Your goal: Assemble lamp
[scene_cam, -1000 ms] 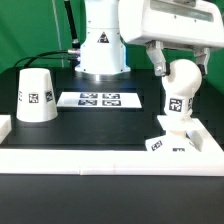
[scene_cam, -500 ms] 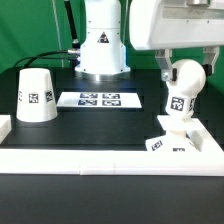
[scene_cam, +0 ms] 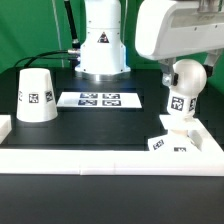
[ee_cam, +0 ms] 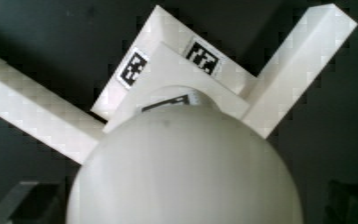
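I judge the bulb (scene_cam: 183,88) seated on the base (scene_cam: 168,142), beside the marker board (scene_cam: 100,99) on the exterior view's right, with my gripper (scene_cam: 185,66) at its top, clamped or not I cannot tell; next comes screwing the bulb further in, then fetching the shade (scene_cam: 37,96), off the board's opposite end.

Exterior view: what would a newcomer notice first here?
The ball bulb stands upright on the blocky base at the exterior view's right, with the gripper at its top. Next, the cone shade stands alone at the exterior view's left.
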Action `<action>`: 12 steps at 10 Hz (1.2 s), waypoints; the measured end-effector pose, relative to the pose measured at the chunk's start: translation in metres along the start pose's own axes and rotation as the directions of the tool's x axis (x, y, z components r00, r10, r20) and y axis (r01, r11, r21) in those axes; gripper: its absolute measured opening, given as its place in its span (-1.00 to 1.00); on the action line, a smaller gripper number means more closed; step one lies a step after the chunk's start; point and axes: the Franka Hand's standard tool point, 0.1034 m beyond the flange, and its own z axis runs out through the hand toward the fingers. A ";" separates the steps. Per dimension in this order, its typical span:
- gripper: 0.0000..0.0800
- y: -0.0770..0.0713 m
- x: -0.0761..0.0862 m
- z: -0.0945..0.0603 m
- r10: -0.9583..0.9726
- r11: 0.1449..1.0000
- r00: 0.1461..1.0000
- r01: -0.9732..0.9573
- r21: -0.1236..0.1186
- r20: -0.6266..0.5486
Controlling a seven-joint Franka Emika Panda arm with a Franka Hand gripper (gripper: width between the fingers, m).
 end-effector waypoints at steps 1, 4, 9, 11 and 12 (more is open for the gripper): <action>0.75 0.000 0.000 0.000 0.001 1.000 1.000 -0.001 0.000 0.000; 0.75 0.001 0.000 0.000 0.001 1.000 1.000 -0.001 0.000 -0.001; 0.44 0.001 0.001 0.000 0.029 1.000 1.000 -0.029 -0.001 -0.006; 0.44 0.001 0.001 0.000 0.172 0.985 0.985 -0.172 0.003 -0.007; 0.44 0.000 0.001 0.000 0.276 0.961 0.961 -0.276 0.003 -0.009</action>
